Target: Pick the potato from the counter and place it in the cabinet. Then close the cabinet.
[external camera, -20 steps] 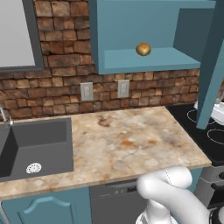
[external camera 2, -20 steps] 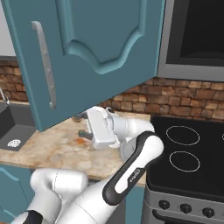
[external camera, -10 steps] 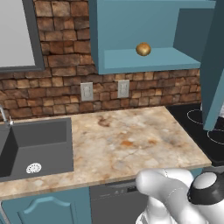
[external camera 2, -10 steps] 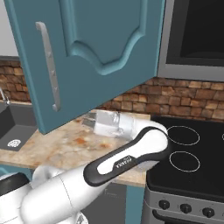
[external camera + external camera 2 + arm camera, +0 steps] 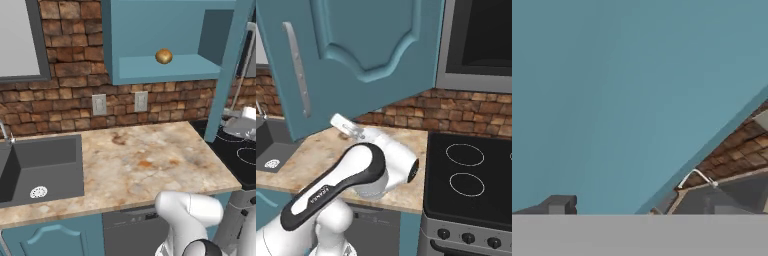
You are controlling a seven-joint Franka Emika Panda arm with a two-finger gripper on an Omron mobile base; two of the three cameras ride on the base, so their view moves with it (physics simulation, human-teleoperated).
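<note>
Gripper: one dark finger tip visible close to the flat teal-blue cabinet door; jaw spacing cannot be told, nothing seen held. White arm bent at the elbow, forearm reaching up behind the open door. Small golden-brown potato sits on the open teal wall cabinet's inner shelf, above the beige marbled counter.

The potato is resting on the flat inner shelf of the open teal cabinet, toward its back. Below it, the marbled counter is being seen beside the dark sink.
</note>
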